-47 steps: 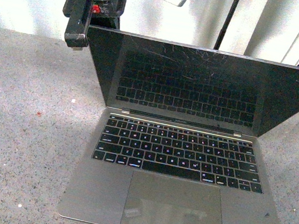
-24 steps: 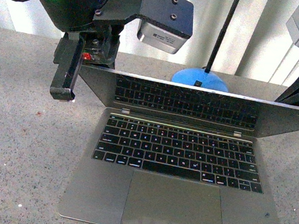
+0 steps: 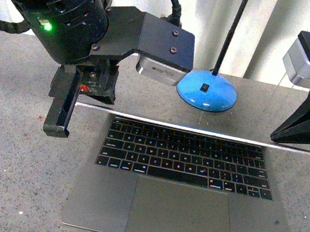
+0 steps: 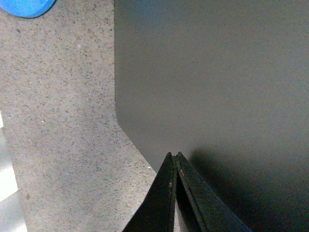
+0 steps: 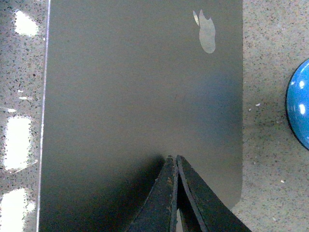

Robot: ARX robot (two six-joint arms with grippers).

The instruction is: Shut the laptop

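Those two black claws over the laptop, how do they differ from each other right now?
The left gripper sits at a rounded corner of the laptop lid; the right gripper sits further in from the lid's edge, with the apple logo in its camera's view. In the front view the left gripper's fingers hang straight down, while the right gripper's slant sideways. Both are shut, black, and on or just above the grey lid.

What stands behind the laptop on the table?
A blue domed base with a thin black pole rising from it, on the speckled table. The left arm's black body hides the tabletop behind the laptop's left corner.
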